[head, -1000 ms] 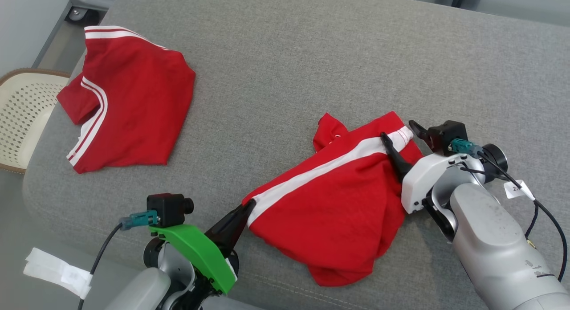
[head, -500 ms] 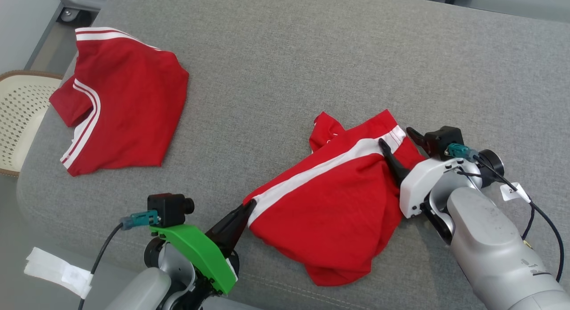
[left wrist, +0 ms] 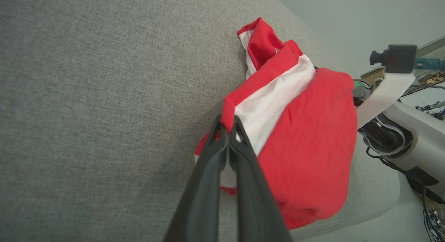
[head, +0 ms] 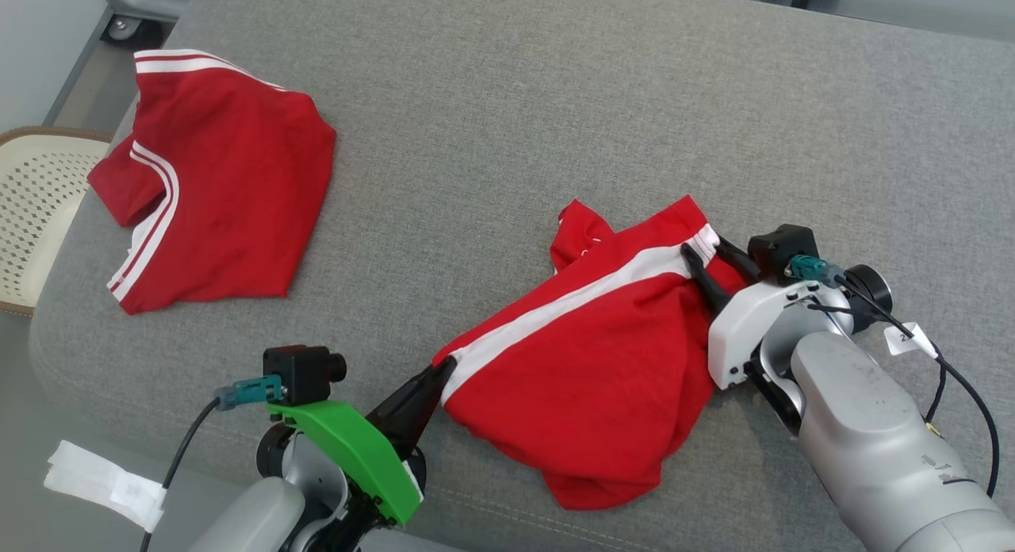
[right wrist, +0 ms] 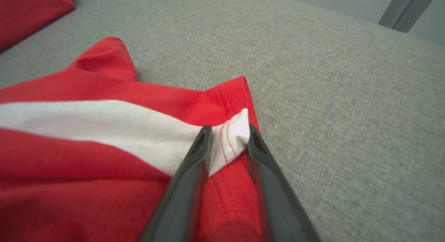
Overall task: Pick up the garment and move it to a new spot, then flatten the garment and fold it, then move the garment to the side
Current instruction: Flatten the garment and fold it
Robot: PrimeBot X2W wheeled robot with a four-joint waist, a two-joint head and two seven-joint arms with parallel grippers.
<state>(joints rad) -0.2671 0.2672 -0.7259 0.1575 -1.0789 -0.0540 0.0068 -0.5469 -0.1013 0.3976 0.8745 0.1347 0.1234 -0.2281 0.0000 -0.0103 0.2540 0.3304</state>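
Note:
A crumpled red garment with a broad white stripe lies on the grey cushion, near its front edge. My left gripper is shut on the garment's near-left corner, where the stripe ends. The left wrist view shows that pinch, with the garment bunched beyond it. My right gripper is closing on the far-right hem. In the right wrist view its two fingers stand apart on either side of the white stitched hem corner of the garment.
A second red garment with white stripes lies flat at the cushion's far left, its edge also in the right wrist view. A woven pale basket stands off the left side. Bare grey cushion stretches behind and to the right.
My right gripper's fingers have gone from wide open to about half open, still closing on the white hem corner. The head camera shifted slightly at first. The left gripper has kept its hold.

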